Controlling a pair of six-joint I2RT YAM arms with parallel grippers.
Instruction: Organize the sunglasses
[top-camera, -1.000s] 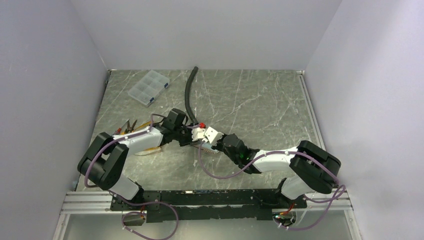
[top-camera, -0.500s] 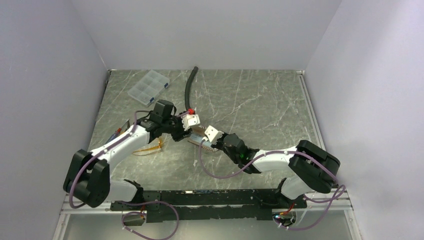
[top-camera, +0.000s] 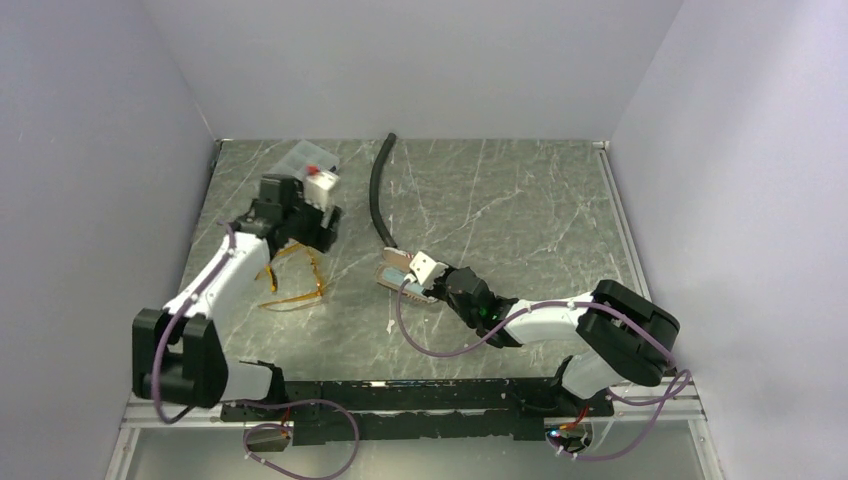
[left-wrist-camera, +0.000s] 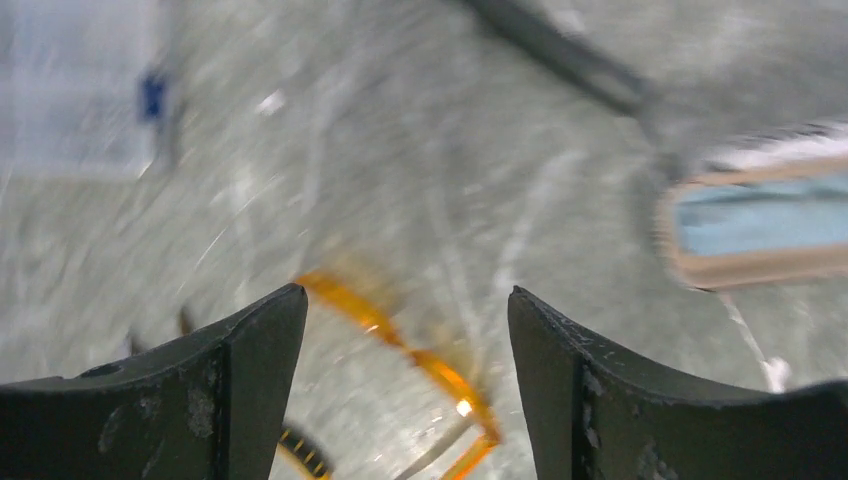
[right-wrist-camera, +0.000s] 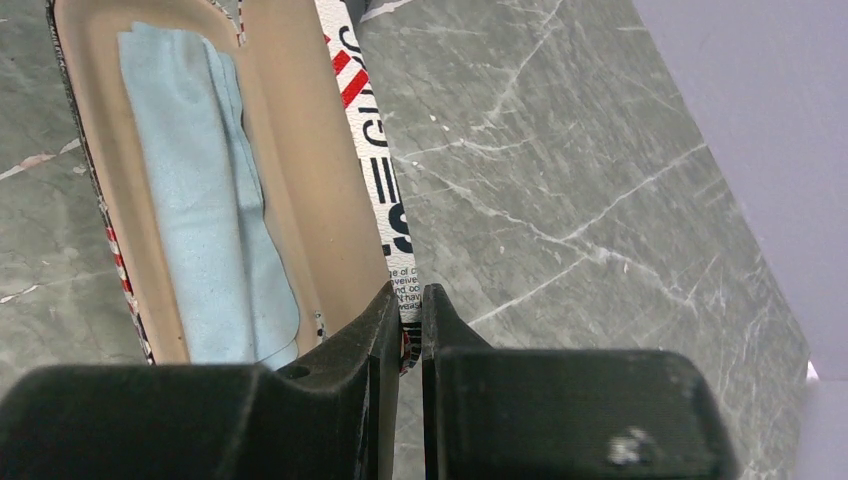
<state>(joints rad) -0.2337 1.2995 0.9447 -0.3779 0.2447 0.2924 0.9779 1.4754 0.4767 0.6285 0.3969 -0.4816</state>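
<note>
The sunglasses (top-camera: 295, 298), amber with thin orange arms, lie on the table at the left. In the blurred left wrist view the sunglasses (left-wrist-camera: 400, 350) show below and between my fingers, untouched. My left gripper (top-camera: 305, 232) (left-wrist-camera: 407, 300) hovers over them, open and empty. The grey-white pouch (top-camera: 395, 272) with black print sits open at mid-table. My right gripper (top-camera: 408, 286) (right-wrist-camera: 408, 295) is shut on the pouch's printed wall (right-wrist-camera: 375, 180). A light-blue cloth (right-wrist-camera: 200, 200) lies inside it.
A clear compartment box (top-camera: 298, 160) stands at the back left, just behind the left wrist. A black hose (top-camera: 379, 190) runs from the back wall toward the pouch. Pale lavender walls close in both sides of the marbled table (top-camera: 520, 210).
My left arm has swung left and back, away from the pouch, to above the sunglasses, and its jaws have widened. The right arm and the pouch have stayed put.
</note>
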